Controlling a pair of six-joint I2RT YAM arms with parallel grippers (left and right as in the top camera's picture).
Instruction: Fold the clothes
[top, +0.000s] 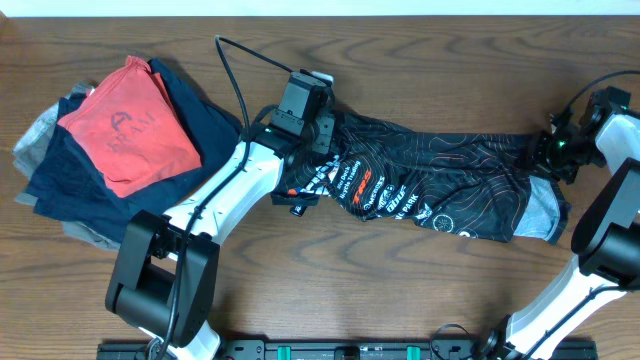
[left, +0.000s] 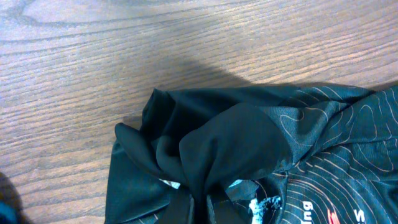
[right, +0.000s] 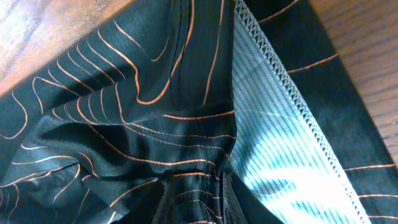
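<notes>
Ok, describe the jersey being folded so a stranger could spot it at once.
On the wooden table, look right of the heap topped by a red-orange shirt. The jersey lies stretched out sideways there. Unlike its plain neighbours, it is black with thin orange contour lines and white lettering.

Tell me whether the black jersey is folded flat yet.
No: the black jersey lies stretched lengthwise and rumpled across the table, bunched at both ends.
</notes>
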